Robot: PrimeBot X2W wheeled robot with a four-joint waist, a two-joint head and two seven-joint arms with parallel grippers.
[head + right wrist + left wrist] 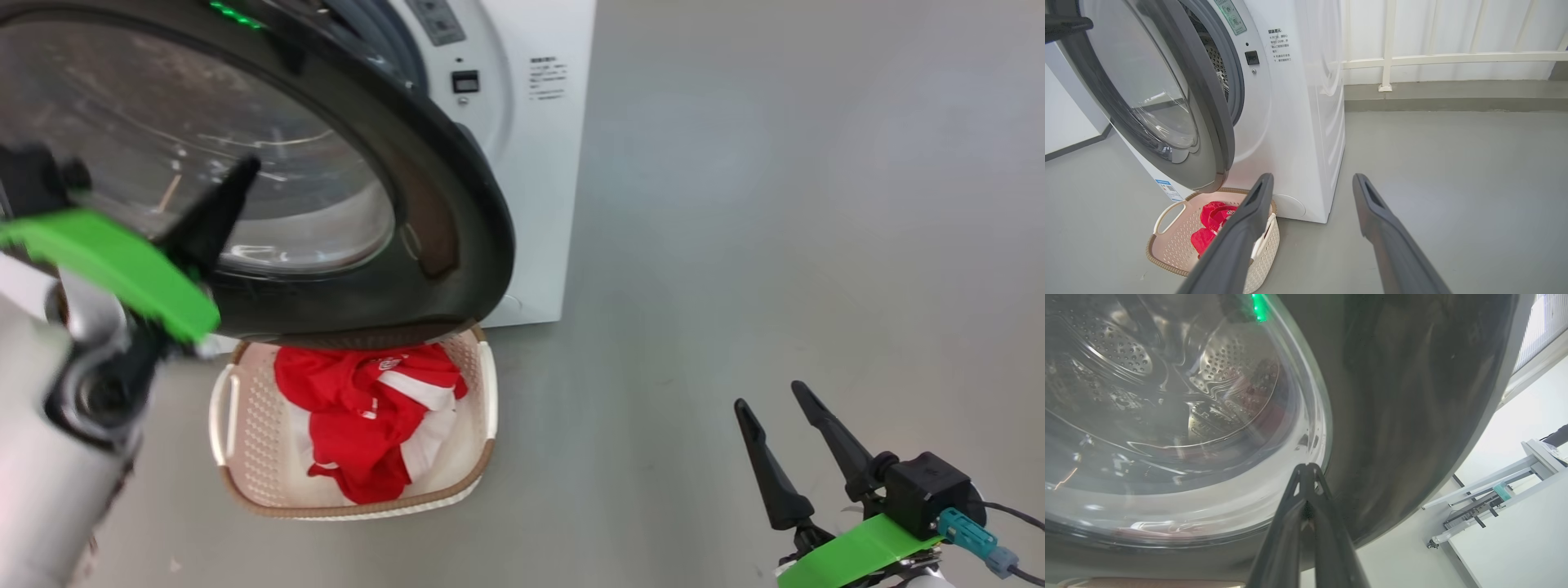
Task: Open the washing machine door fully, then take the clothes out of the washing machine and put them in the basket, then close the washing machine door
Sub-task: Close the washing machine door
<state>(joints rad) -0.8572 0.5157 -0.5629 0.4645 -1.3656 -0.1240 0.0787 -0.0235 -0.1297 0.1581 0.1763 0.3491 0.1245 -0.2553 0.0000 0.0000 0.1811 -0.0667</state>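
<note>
Now, washing machine door (326, 188): it is seen swung partly out from the front of the machine, and its glossy black rim is hung over the far end of the basket.
Washing machine (531, 163): the white body is stood on the grey floor (775, 245); the perforated drum (1110, 347) is glimpsed through the door's glass in the left wrist view.
Clothes (367, 416): the red garments with white panels are heaped inside the basket, and nothing is gripped by either arm.
Basket (253, 425): it is set on the floor just before the machine, below the door, with its brown rim upward.
Left gripper (241, 175): the fingers are pressed together with nothing between them; the tips are raised in front of the door, where the glass bowl meets the black rim. Whether the door is touched cannot be told.
Right gripper (770, 396): the fingers are spread wide apart and empty; it is held low above bare floor, well apart from the basket and the machine.
</note>
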